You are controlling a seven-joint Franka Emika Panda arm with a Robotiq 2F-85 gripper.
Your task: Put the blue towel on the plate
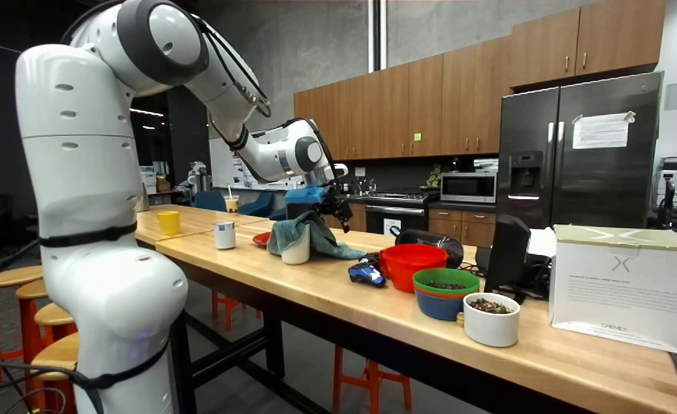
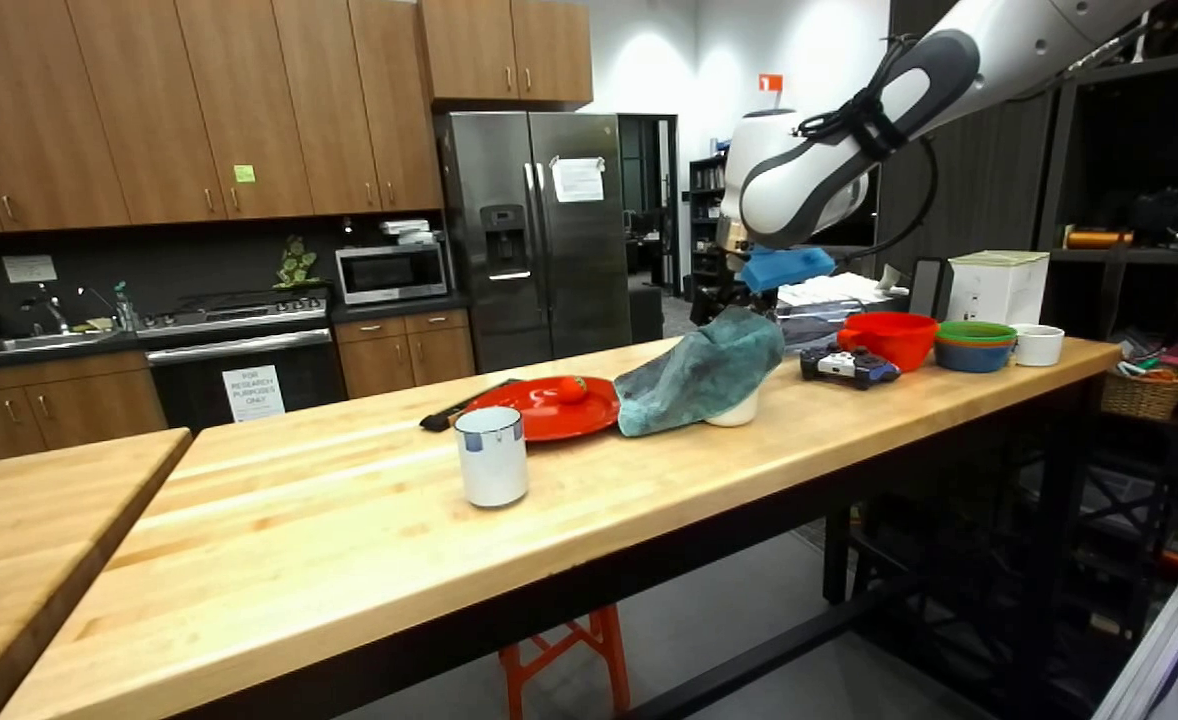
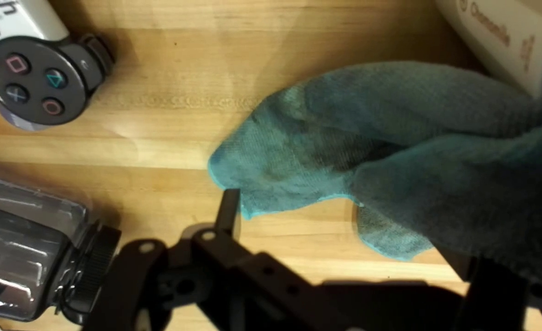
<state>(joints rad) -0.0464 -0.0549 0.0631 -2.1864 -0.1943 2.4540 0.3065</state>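
Parted jaws, rumpled towel (image 2: 701, 372), glossy plate (image 2: 531, 412)

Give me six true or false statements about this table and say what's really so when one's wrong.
The teal-blue towel drapes over a white container. True.
The gripper is shut. False: the gripper is open.
The green bowl is lowest in its stack. False: the green bowl is on top.
A small round red item sits on the red plate. True.
The patterned cup stands on that plate. False: the patterned cup is on the wooden tabletop.
A game controller lies beside the red bowl. True.
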